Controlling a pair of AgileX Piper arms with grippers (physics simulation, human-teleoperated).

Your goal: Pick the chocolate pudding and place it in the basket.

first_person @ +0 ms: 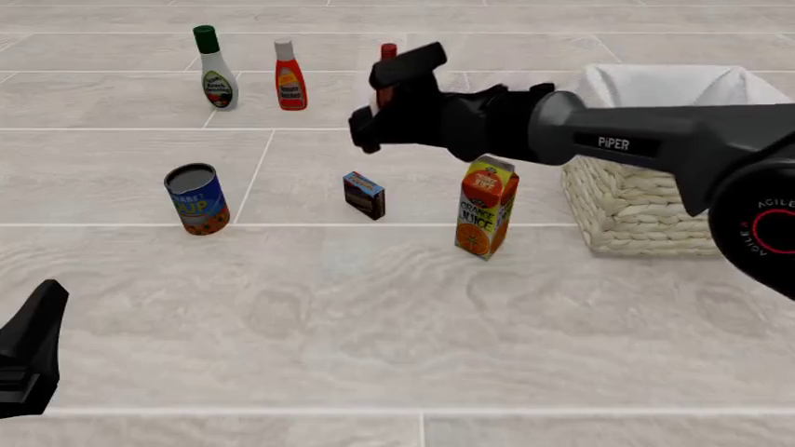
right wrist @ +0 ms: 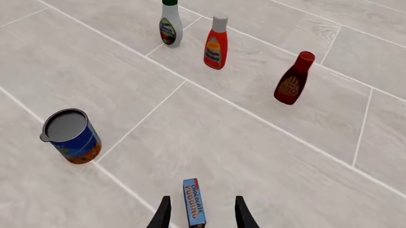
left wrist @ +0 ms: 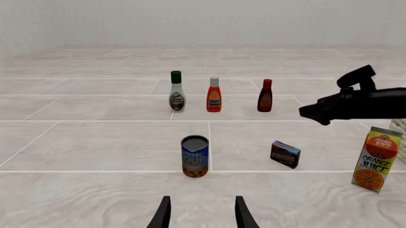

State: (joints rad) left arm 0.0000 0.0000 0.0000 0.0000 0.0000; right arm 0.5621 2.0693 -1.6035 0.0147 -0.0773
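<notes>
The chocolate pudding (first_person: 364,195) is a small dark brown carton standing on edge on the floor, between the can and the juice carton. It also shows in the left wrist view (left wrist: 285,154) and the right wrist view (right wrist: 195,201). My right gripper (first_person: 361,128) hangs open above and a little behind the pudding; in its wrist view the pudding lies between the two fingers (right wrist: 161,214), below them. The basket (first_person: 627,209) of pale wicker with white lining stands at the right, partly hidden by my right arm. My left gripper (left wrist: 202,216) is open and empty, low at the near left (first_person: 32,358).
A blue-and-orange soup can (first_person: 197,198) stands left of the pudding. An orange juice carton (first_person: 486,207) stands right of it, next to the basket. A white dressing bottle (first_person: 215,68), a red sauce bottle (first_person: 289,74) and a dark brown bottle (right wrist: 292,79) stand in a far row.
</notes>
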